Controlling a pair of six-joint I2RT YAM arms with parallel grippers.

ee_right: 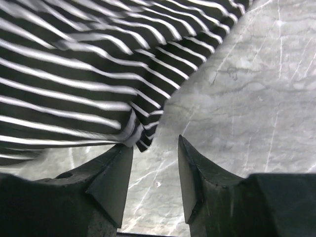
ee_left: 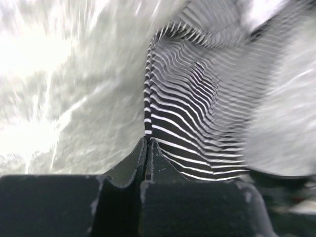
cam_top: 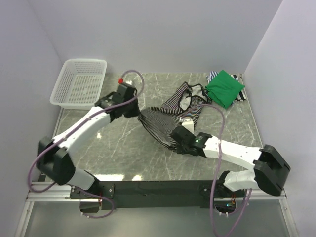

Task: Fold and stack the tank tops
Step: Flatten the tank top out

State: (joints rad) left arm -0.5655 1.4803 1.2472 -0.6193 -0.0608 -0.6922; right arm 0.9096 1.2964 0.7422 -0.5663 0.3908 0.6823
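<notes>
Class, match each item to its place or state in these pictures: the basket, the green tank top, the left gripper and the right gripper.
Column one:
1 basket
2 green tank top
3 left gripper
4 right gripper

Column two:
A open, jaws apart
B far right, folded
C far left corner
D shut on the striped tank top

Pairs: 1-C, 2-B, 3-D, 4-A

Bright even light; left-wrist motion blur
</notes>
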